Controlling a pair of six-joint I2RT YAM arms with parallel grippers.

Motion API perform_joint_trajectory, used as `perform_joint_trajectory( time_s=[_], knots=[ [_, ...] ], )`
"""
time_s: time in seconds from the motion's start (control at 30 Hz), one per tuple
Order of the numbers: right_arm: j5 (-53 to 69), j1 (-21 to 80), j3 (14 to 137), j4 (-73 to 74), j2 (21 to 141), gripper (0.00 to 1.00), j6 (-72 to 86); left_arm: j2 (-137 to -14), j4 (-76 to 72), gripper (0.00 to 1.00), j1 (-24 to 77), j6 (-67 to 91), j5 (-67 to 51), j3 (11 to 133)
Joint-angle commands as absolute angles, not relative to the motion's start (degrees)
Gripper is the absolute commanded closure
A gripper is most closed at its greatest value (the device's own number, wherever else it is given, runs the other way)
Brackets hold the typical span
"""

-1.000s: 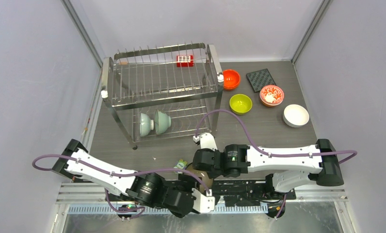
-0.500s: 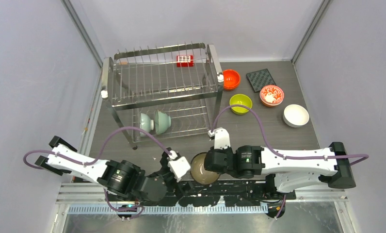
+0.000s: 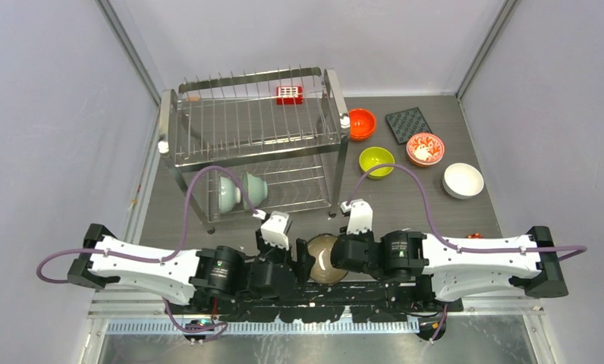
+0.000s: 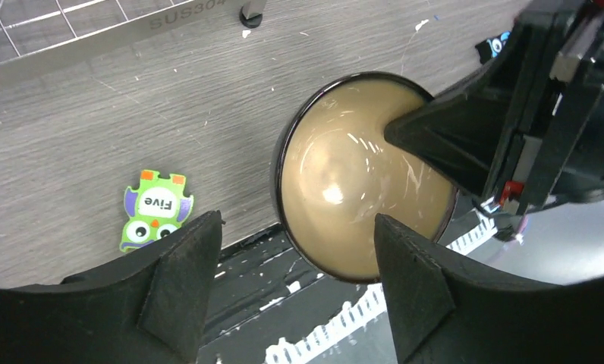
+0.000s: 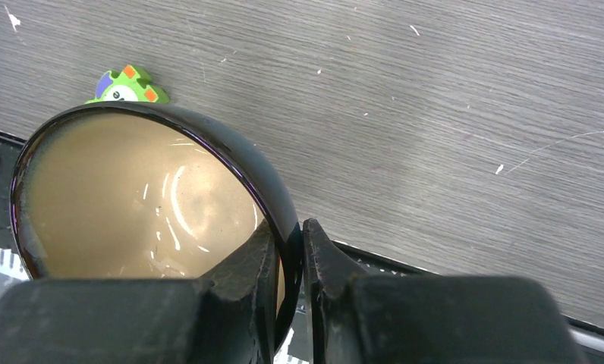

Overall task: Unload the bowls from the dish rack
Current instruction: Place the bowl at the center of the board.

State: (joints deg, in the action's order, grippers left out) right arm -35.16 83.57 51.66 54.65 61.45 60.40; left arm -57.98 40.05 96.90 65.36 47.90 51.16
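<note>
Pinching one bowl (image 5: 147, 205), tan inside: right end effector (image 5: 287, 235) clamped on rim.
Left end effector (image 4: 295, 224) apart; bowl's outer wall mostly hidden.

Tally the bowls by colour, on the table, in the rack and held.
Pale green round bowls, in the steel wire dish rack: 2
Orange round bowl: 1
Yellow-green round bowl: 1
White round bowl with red flowers: 1
Plain white round bowl: 1
Dark glossy round bowl, tan inside, in the right gripper: 1
Total: 7
</note>
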Motion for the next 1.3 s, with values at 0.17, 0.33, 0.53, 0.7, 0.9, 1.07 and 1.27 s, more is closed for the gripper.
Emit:
perform_joint_trajectory(
  time_s=[0.17,0.33,0.53,0.7,0.9,1.07,1.27],
  knots=[
    [-38.37,83.76,51.06,47.13,57.74,0.99,64.4,-64.85,40.81,0.35,95.54,76.28,49.71,53.27],
    [-38.17,83.76,51.41,47.21,57.8,0.99,64.59,-68.36,44.94,0.48,95.54,77.4,50.98,55.6],
    [-37.39,83.75,51.5,47.09,58.03,0.99,64.73,-69.7,46.05,0.66,95.36,78.25,52.16,55.71],
    [-37.2,83.76,51.49,47.15,58.4,0.99,65.09,-70.6,45.92,0.76,95.27,79.95,52.19,55.27],
    [-37.08,83.76,52.01,47.41,59.29,0.86,65.2,-70.34,46.32,1.0,95.27,82.44,52.39,54.35],
    [-38.1,83.76,52.76,49.92,60.12,0.68,66.05,-70.15,48.07,1.0,95.26,85.09,52.43,54.3],
    [-38.28,83.76,53.29,51.49,61.77,0.55,66.51,-70.7,49.75,1.0,95.1,87.75,52.31,54.7]
  ],
)
